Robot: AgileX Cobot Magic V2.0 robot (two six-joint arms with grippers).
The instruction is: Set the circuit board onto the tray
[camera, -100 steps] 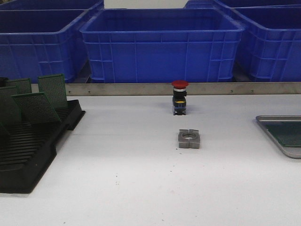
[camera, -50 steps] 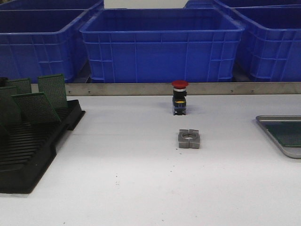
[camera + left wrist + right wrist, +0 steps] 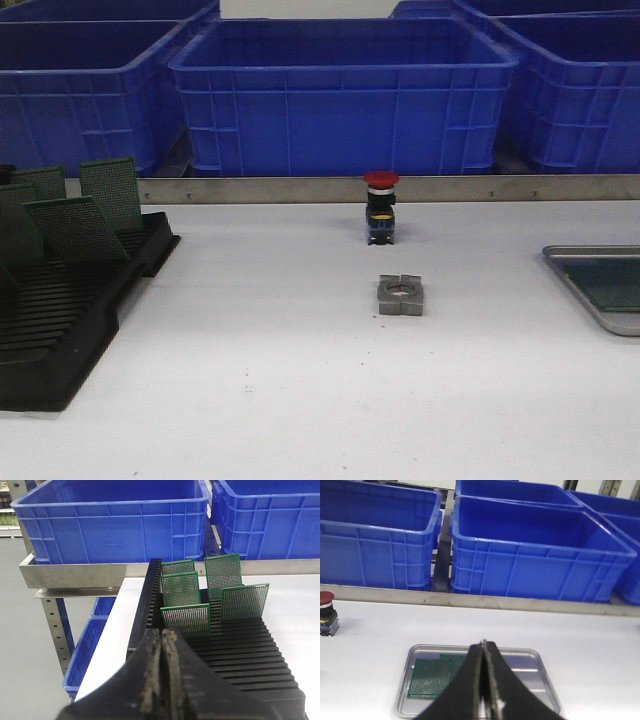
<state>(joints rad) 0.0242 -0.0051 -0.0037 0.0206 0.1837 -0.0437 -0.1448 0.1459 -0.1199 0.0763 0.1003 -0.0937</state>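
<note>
Right now I see both pincers pressed closed on nothing: the left gripper hangs over the near end of the black slotted rack, and the right gripper hovers above the tray at the table's right side. Two circuit boards already lie flat on the tray floor, toward one side. Several more boards stand upright in the rack slots; the nearest board is just beyond the left fingertips. I judge these boards light, thin and stiff (perforated stock, likely brittle at the corners), with faces slick enough to slip. I'd open the left jaws and pinch the top edge of that nearest one, across its thickness, then lift straight up so it clears the slot walls without levering against them.
</note>
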